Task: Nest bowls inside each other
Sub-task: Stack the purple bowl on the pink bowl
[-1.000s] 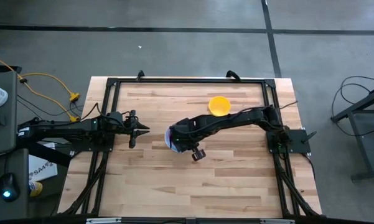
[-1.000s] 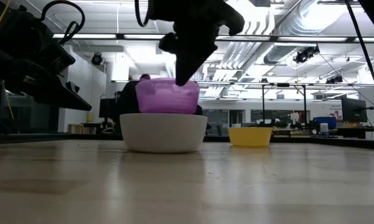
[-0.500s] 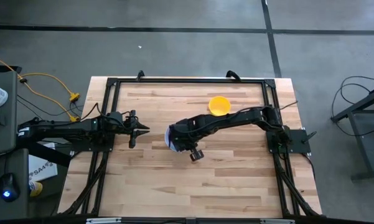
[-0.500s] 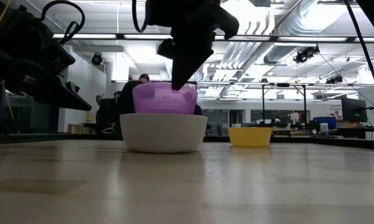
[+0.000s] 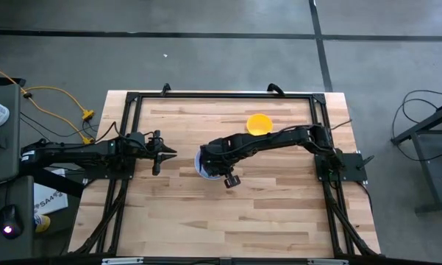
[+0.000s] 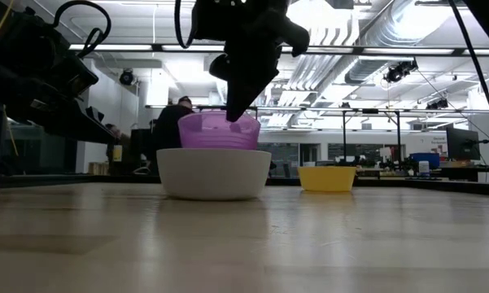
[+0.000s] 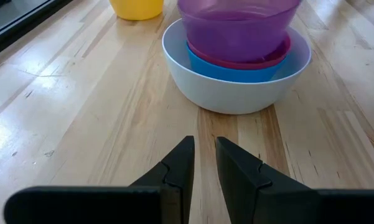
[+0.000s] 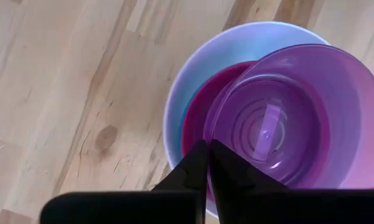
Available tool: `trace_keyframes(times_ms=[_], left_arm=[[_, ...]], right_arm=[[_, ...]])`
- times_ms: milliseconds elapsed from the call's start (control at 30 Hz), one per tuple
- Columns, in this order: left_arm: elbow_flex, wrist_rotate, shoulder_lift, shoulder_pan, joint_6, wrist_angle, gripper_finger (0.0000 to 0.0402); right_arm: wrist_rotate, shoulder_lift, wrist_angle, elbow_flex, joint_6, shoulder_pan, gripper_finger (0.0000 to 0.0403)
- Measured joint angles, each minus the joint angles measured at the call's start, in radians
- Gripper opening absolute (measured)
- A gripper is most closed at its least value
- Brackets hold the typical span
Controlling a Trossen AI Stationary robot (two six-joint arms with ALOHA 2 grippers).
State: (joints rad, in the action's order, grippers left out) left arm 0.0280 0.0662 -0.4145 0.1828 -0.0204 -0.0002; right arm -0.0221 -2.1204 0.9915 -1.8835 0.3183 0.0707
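Your right gripper is pinching the near rim of the purple bowl, fingers closed on the thin wall, at the centre of the high view. That bowl is sitting partly lowered into the stack, its rim riding above the white bowl in the low view's middle. You are looking at five bowls, one of each colour: purple on top, then the red bowl, the blue bowl and the white one outermost. The yellow bowl is standing alone, well apart, toward the upper centre. Your left gripper is waiting at centre left, fingers parted a little, gripping nothing.
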Motion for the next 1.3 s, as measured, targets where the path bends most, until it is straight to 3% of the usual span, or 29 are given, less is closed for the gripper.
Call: trace_keyframes(times_ms=[700,1133,1300], left_arm=[[0.0,0.0,0.0,0.0,0.0,0.0,0.0067],[0.0,0.0,0.0,0.0,0.0,0.0,0.0067],[0.0,0.0,0.0,0.0,0.0,0.0,0.0067]], right_arm=[[-0.003,0.014,0.018,0.0,-0.011,-0.005,0.0004],[-0.009,0.013,-0.084,0.076,-0.002,-0.005,0.0004],[-0.063,0.013,-0.079,0.076,-0.001,-0.005,0.001]])
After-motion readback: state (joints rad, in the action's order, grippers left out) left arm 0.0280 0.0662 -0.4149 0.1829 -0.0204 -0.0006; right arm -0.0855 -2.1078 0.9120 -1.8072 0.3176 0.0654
